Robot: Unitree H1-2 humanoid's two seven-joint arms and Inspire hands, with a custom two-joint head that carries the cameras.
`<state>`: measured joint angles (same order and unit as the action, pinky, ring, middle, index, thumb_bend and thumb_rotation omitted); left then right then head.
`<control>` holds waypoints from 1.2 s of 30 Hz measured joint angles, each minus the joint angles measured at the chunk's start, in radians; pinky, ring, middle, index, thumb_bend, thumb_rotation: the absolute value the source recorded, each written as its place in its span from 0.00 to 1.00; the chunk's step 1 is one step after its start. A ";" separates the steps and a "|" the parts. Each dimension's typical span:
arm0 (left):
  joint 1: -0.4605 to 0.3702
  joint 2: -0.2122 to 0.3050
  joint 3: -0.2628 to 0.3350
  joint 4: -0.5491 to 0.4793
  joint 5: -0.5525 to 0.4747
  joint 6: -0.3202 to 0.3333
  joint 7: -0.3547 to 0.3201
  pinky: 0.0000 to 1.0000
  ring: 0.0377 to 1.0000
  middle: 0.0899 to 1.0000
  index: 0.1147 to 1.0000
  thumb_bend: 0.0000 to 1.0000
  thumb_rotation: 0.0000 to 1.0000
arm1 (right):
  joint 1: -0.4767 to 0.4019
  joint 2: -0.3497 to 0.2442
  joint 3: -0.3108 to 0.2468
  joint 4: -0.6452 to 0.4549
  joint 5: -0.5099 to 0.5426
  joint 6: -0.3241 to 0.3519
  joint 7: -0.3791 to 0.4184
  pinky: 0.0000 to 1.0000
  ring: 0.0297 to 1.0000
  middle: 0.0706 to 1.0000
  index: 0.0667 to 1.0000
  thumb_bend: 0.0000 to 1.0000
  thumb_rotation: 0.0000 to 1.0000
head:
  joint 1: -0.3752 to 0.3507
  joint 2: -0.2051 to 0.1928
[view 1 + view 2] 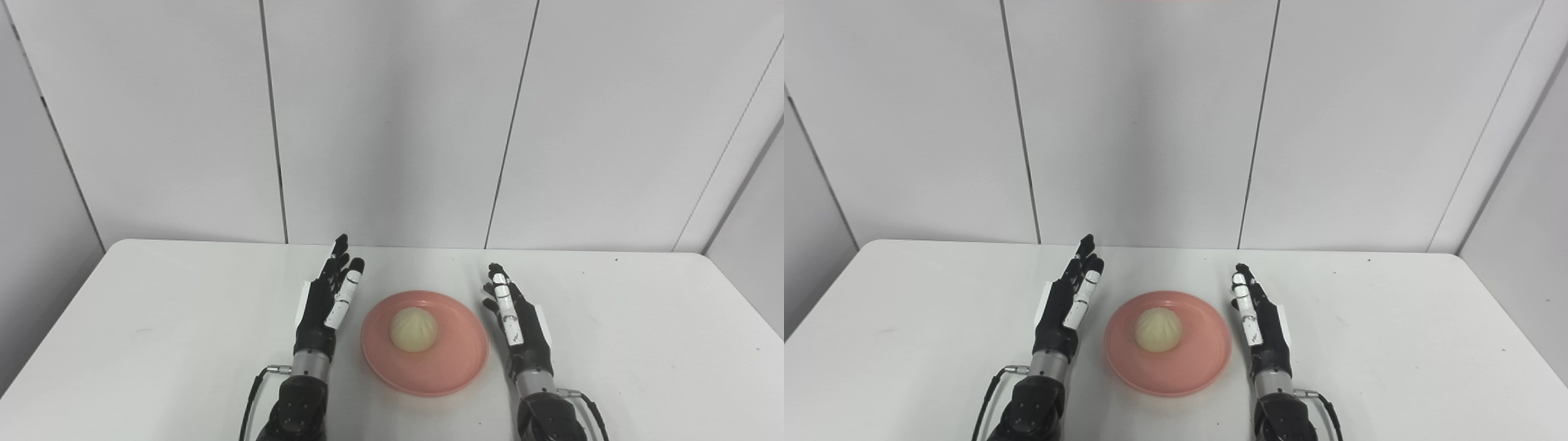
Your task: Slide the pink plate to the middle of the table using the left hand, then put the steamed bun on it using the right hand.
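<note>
White table [184,318], matte and smooth, rounded far corners, a few dark specks toward the far right corner; pale panelled wall [392,122] with thin dark seams rises behind the far edge. Pink plate [453,367]: round, shallow, glossy like plastic, raised rim, sits about midway between the left and right edges and toward the near edge. Steamed bun [414,329]: pale cream dome, faint pleats meeting at the top, soft sheen, rests on the plate a little toward its far-left part, clear of the rim. Left hand [327,300]: black casing with white segments on the fingers, silver wrist collar, a black cable looping at the forearm; it stands just beside the plate's left rim, apart from it, palm turned toward the plate, fingers stretched out toward the far edge and only slightly spread, holding nothing. Right hand [517,321]: same build, just beside the plate's right rim, not touching it, palm facing inward, fingers extended and loosely apart, empty. The plate lies between the two hands; the bun lies nearer the left hand than the right. Whether either hand rests on the tabletop or floats above it cannot be told.
</note>
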<state>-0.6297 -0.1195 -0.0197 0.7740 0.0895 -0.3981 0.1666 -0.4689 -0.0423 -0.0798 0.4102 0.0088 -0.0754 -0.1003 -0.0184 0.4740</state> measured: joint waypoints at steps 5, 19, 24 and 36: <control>0.015 -0.012 0.036 -0.033 -0.059 0.072 0.000 0.99 0.98 0.97 0.93 0.60 0.84 | 0.001 -0.003 0.005 0.000 -0.027 0.000 -0.002 0.92 0.93 0.94 0.90 0.78 0.95 | -0.002 0.000; 0.031 -0.034 0.051 -0.074 -0.103 0.151 0.000 1.00 0.98 0.99 0.97 0.59 0.88 | 0.002 -0.003 0.003 0.000 -0.036 -0.001 -0.002 0.92 0.92 0.93 0.89 0.77 0.94 | -0.011 0.000; 0.031 -0.033 0.049 -0.072 -0.103 0.149 0.000 1.00 0.99 0.99 0.97 0.58 0.87 | 0.002 -0.003 0.002 0.000 -0.033 -0.001 -0.002 0.93 0.92 0.93 0.89 0.77 0.95 | -0.011 0.000; 0.032 -0.032 0.043 -0.071 -0.102 0.148 0.000 0.99 0.98 0.98 0.97 0.59 0.86 | 0.002 -0.003 0.002 0.000 -0.031 -0.001 -0.002 0.94 0.92 0.94 0.89 0.77 0.95 | -0.014 0.000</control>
<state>-0.5979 -0.1513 0.0237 0.7031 -0.0123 -0.2504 0.1663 -0.4672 -0.0454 -0.0776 0.4100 -0.0223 -0.0763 -0.1020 -0.0322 0.4740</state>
